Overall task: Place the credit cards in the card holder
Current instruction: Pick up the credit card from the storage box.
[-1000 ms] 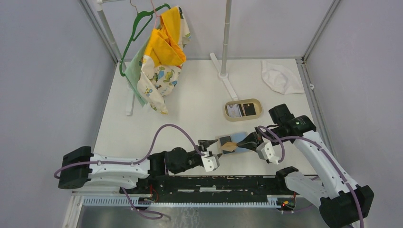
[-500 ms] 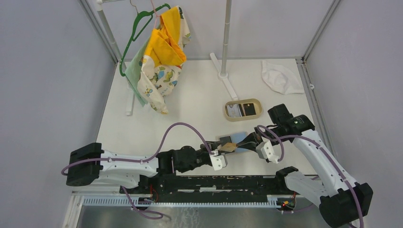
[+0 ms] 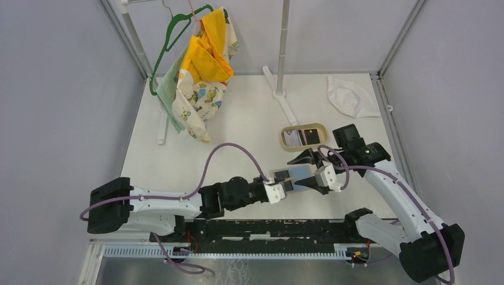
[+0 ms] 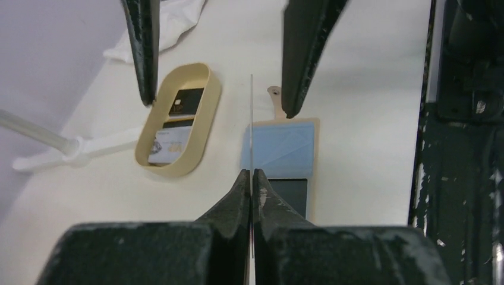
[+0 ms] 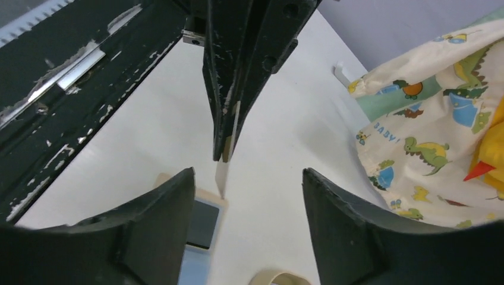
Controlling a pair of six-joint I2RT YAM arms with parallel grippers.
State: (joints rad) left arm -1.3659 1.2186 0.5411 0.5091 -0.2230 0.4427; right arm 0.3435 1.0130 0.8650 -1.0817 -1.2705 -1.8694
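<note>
Left gripper (image 4: 252, 173) pinches a credit card (image 4: 251, 119) edge-on above the open card holder (image 4: 279, 148)
Right gripper (image 5: 248, 173) spread, empty, at its 2 o'clock; more cards (image 4: 172, 139) lie in the oval tray (image 4: 214, 95) at the holder's 1 o'clock

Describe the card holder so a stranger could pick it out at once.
On the white table, look right of centre, on the near side of the oval tray. The card holder lies open there. Unlike the rimmed tray, it is flat, tan-edged, light blue and dark inside, with a snap tab.
</note>
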